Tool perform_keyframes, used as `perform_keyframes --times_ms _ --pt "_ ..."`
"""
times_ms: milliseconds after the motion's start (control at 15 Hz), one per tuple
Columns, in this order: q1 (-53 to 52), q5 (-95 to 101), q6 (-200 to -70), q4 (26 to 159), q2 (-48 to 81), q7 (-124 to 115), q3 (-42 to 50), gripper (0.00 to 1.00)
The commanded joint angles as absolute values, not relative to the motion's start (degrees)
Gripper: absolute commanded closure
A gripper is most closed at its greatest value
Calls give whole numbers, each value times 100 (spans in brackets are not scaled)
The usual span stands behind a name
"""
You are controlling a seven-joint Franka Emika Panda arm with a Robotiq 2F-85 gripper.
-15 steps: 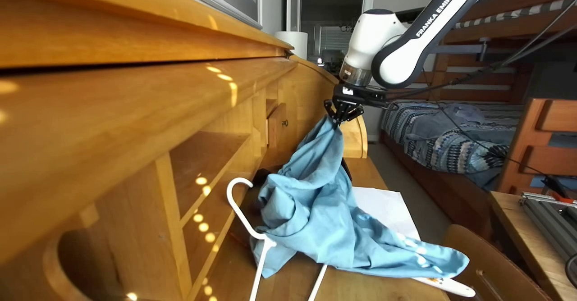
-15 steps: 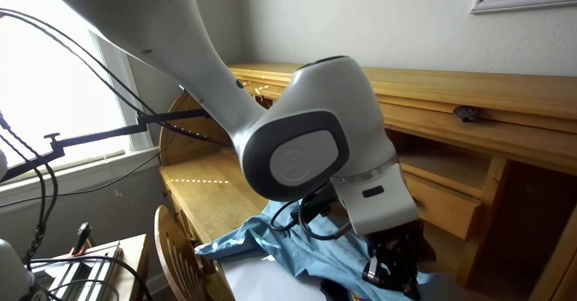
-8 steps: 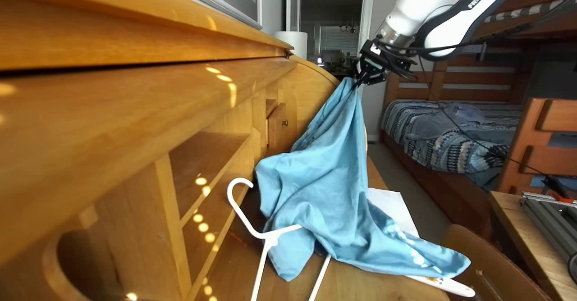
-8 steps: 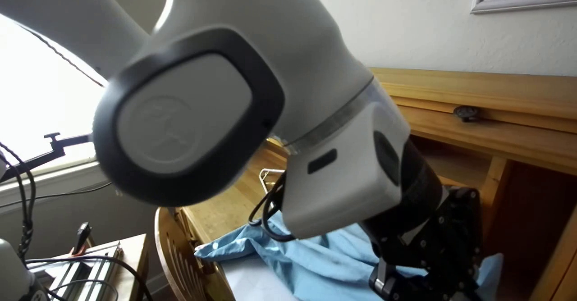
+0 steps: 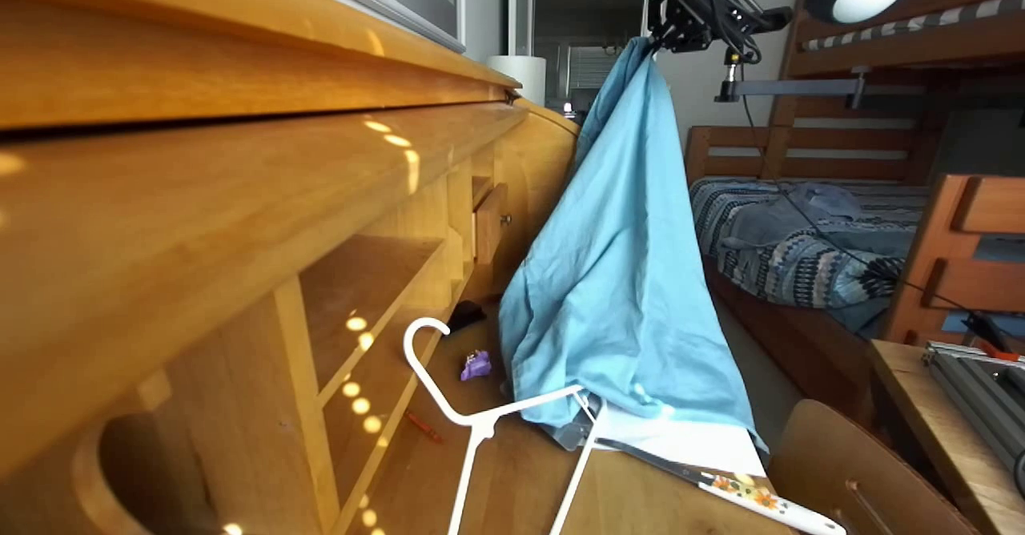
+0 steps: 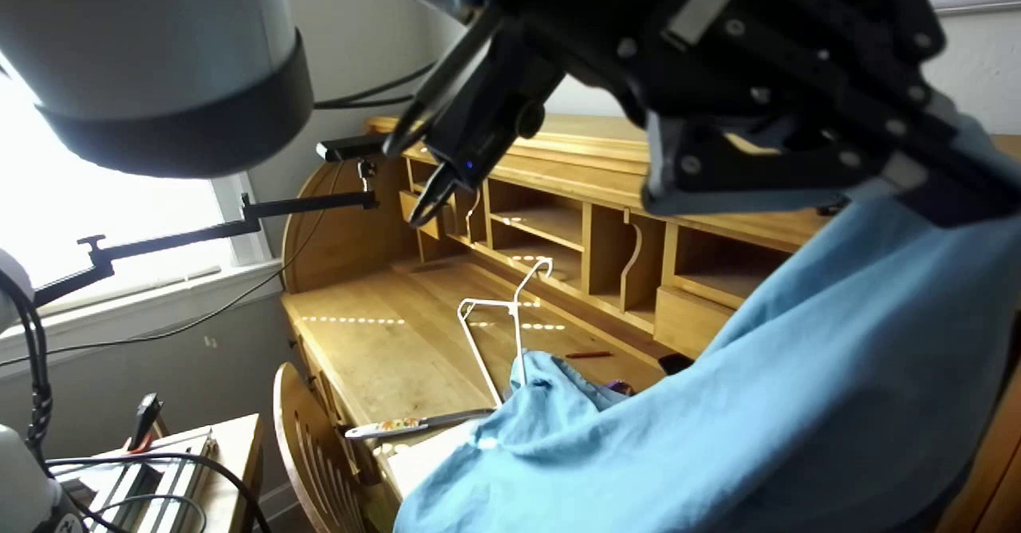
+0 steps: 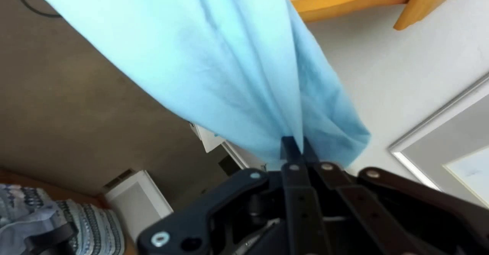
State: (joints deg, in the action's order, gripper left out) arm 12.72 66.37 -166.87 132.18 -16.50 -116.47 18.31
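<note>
Pincer (image 7: 300, 148) closed, fingers nearly together, a gathered pinch of blue cloth (image 5: 633, 239) caught between the tips. Cloth hangs from this grip in long folds, its lower end down at the counter (image 5: 633, 499). In the wrist view a loose corner juts out right of the tips.

Layout as seen in an exterior view: white hanger (image 5: 484, 421) on the counter, near left, hook on the side of the wooden pigeonholes (image 5: 304, 375). Hanger and cloth overlap in both exterior views; contact not clear. Utensil (image 5: 721, 487) with flowered handle lies right of the hanger, handle end near and right. White paper (image 5: 681, 443) just beyond it, partly hidden by the cloth. Left of the cloth: small purple item (image 5: 476, 364), identity unclear; orange-red stick (image 5: 423, 427) nearer; dark object (image 5: 466, 315) farther. Wooden chair (image 5: 849, 471) at near right. Bed (image 5: 801, 263) with patterned bedding, far right.
</note>
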Motion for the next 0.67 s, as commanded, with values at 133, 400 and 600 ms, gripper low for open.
perform_keyframes --times_ms 133,400,600 --pt "1274 7231 -15412 14076 -2123 -12838 856 100" --pt "1056 6542 -15327 14379 -1585 -12719 785 100" --pt "1069 5813 -15642 14476 -1073 -12575 1063 100"
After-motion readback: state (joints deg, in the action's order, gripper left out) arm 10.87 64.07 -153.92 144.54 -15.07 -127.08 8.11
